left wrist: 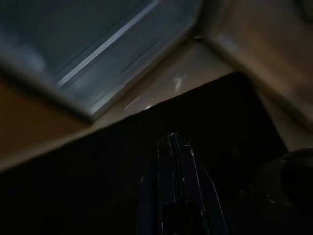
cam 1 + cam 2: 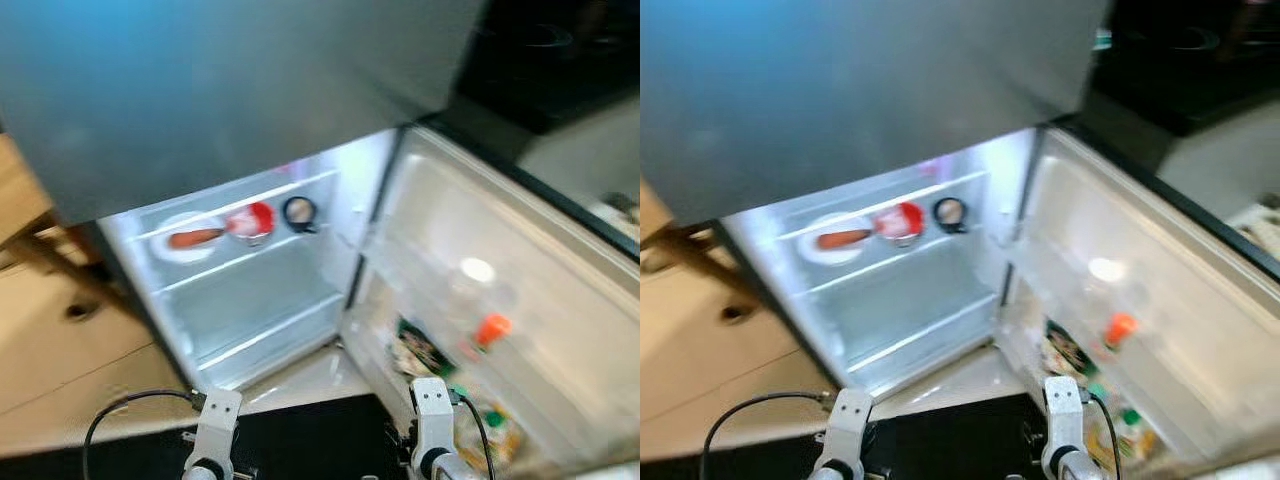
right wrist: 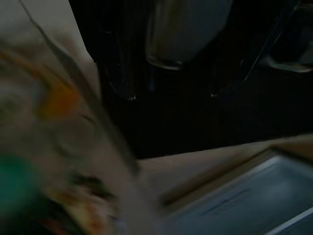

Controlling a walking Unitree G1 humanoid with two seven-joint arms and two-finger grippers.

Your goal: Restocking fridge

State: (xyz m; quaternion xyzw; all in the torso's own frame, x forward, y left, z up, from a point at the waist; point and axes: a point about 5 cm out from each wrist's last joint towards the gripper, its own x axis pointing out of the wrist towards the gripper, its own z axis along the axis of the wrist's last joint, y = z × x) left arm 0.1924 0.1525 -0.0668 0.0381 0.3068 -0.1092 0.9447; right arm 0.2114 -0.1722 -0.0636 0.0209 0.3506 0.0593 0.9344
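While the head views are blurred, the fridge [image 2: 250,300] stands open in the middle of the frame, lit inside, with its door [image 2: 520,300] swung out to the right. On an upper glass shelf [image 2: 240,255] lie a white plate with an orange item [image 2: 190,240], a red bowl [image 2: 255,220] and a small dark cup [image 2: 300,212]. The door rack holds a bottle with an orange cap [image 2: 490,328] and some packets [image 2: 420,350]. The pale tiled floor [image 2: 60,350] fills the lower left. In its wrist view the left gripper [image 1: 172,147] has its fingers pressed together, over a dark surface. The right gripper [image 3: 171,93] is open.
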